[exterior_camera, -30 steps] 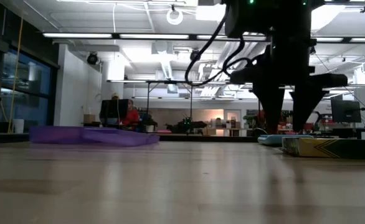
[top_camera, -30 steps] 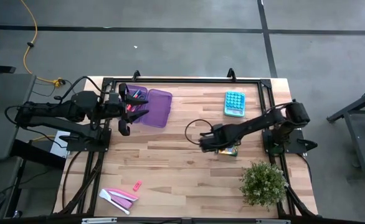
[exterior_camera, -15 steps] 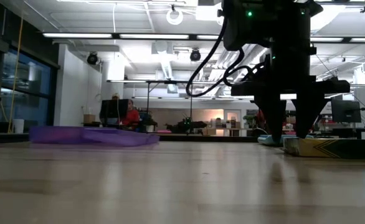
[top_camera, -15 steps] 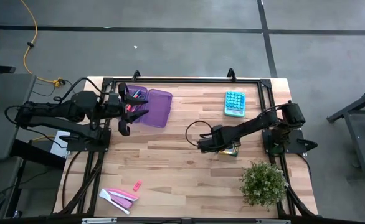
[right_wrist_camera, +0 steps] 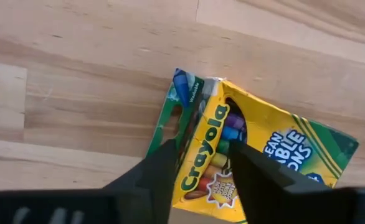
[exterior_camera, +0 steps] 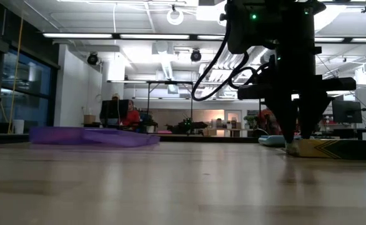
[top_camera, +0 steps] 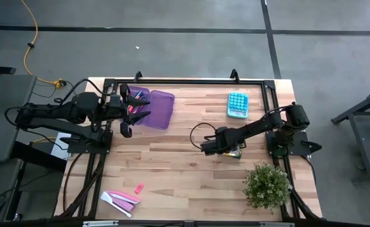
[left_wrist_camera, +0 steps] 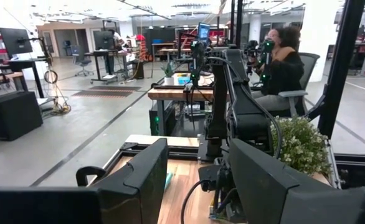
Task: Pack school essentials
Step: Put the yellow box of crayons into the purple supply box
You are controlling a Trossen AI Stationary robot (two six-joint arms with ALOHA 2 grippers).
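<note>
The right gripper (top_camera: pixel 215 146) is down at the crayon box (top_camera: pixel 235 151), which lies flat on the wooden worktop (top_camera: pixel 185 170) right of the middle, just above the small bushy plant (top_camera: pixel 267 184) as seen from overhead. In the right wrist view its two dark fingers (right_wrist_camera: pixel 161 171) are parted and straddle the yellow "Crayola" face of the box (right_wrist_camera: pixel 257 155); I cannot tell whether they have actually pinched it yet. The box lies face up with its long axis slanted across the planks. One short end reaches the gripper, while the other points away toward the right edge of the worktop. From table height the box (exterior_camera: pixel 330 148) sits flush on the wood with the gripper (exterior_camera: pixel 295 134) coming down on its near end.

The left gripper (top_camera: pixel 127 110) waits over the purple case (top_camera: pixel 156 108) at the far left corner, its fingers spread open, with red and pink pieces showing inside the case's open half. A light blue calculator-like piece (top_camera: pixel 237 104) lies near the far edge. A pink and white bundle (top_camera: pixel 120 200) rests at the near left edge, long axis roughly along that edge, and a small pink piece (top_camera: pixel 139 187) lies just beside it.
</note>
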